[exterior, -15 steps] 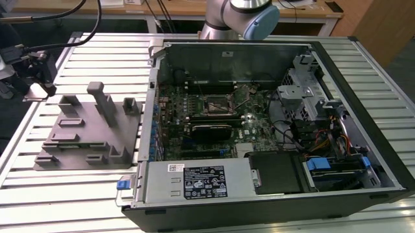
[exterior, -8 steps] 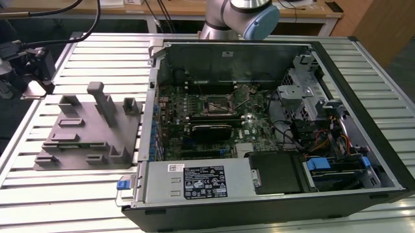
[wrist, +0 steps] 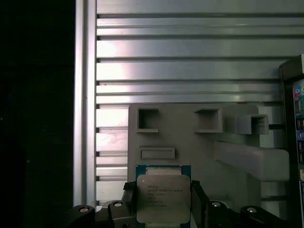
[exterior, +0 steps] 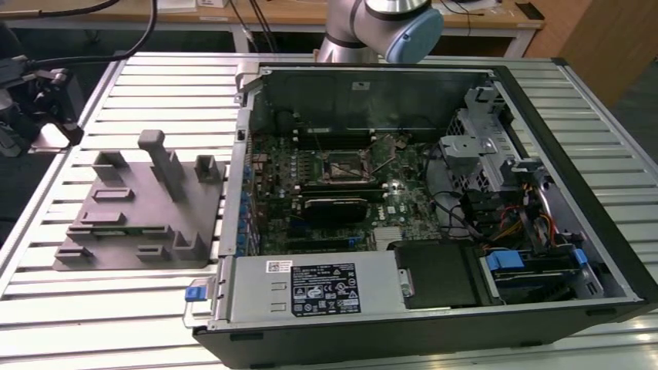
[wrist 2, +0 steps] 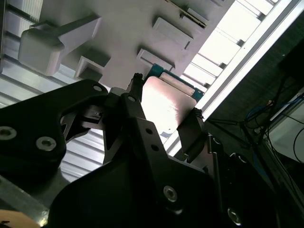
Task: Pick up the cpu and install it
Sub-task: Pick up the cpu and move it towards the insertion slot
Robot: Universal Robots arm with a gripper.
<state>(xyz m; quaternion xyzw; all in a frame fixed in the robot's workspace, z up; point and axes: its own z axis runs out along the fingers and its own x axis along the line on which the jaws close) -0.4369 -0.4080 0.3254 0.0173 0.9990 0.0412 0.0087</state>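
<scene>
Jaws: clamped on two opposite edges of the cpu.
Fixture: grey, beneath the cpu, apparently not touching it.
Exterior view: open computer case beside the fixture.

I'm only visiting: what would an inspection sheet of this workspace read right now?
Surface: ribbed aluminium table, carrying the setup.
Job's things: small flat square silver-topped cpu chip held over grey plastic fixture block; open black computer case with green motherboard alongside.
Clutter: nothing seen.
Grippers: black end effector shut on the chip's edges.
Cables: coloured wires inside the case.
Surroundings: wooden bench behind the table.
</scene>
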